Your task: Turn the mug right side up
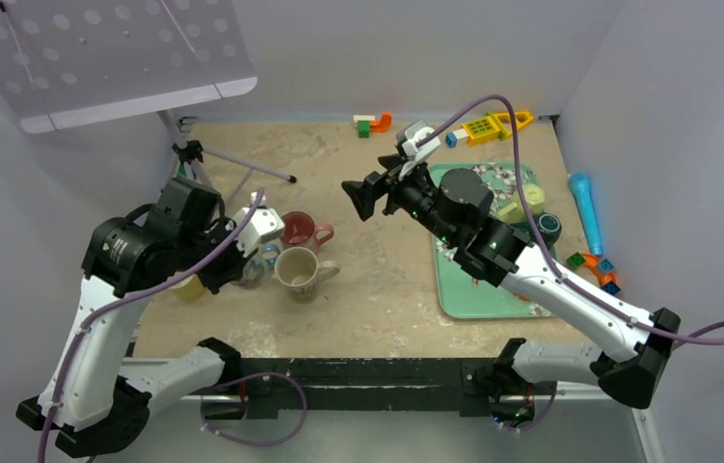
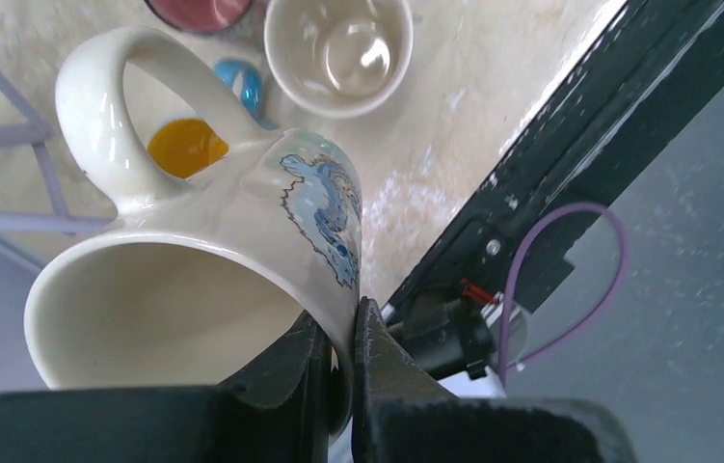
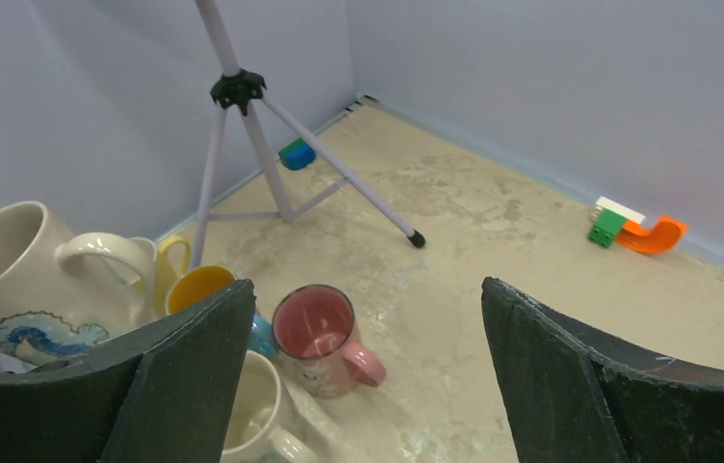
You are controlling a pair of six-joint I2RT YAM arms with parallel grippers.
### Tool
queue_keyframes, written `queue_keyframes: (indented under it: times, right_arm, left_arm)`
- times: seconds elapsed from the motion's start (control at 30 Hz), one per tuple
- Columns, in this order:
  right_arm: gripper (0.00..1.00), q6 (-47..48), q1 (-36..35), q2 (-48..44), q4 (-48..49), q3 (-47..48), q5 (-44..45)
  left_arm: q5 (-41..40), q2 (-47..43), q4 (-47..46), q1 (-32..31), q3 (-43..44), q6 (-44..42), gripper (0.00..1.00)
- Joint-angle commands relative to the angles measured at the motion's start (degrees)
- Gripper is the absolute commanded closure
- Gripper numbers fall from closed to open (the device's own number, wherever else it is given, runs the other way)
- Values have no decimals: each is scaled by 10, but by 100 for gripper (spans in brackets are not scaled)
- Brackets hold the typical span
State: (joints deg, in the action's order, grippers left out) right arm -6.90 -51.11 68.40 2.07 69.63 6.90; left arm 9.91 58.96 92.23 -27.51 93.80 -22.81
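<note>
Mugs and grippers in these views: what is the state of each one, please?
Wave mug: tilted, held by its rim.
Pink mug: upright on the table, empty.
Plain cream mug: upright on the table, empty.
Yellow mug: upright, partly hidden.
Left gripper: shut on the Wave mug.
Right gripper: open, holding nothing.

Overhead, my left arm hides nearly all of the wave-printed mug and most of the yellow mug, while my left wrist view crops the pink mug at its top edge and the right one cuts the plain cream mug at the bottom.
</note>
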Motion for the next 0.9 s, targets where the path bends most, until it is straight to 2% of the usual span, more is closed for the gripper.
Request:
queue_keyframes:
  times: [0.0,0.3,0.47,0.63,0.87]
  right_arm:
    - [8,41,-1,-29,21,-32,66]
    - [7,65,8,-28,12,-35,106]
    - [7,83,8,-34,11,-41,117]
    - [7,84,9,-41,11,-47,118]
    - [7,85,9,-50,16,-51,120]
  left_arm:
    - [-48,-28,47,0,-88,-48,100]
    - [-46,-54,-6,0,-218,-115,100]
    - [18,-65,-39,0,-268,-172,100]
    - [-31,-104,-125,0,-356,-197,100]
    - [-44,-114,-201,0,-417,-203,100]
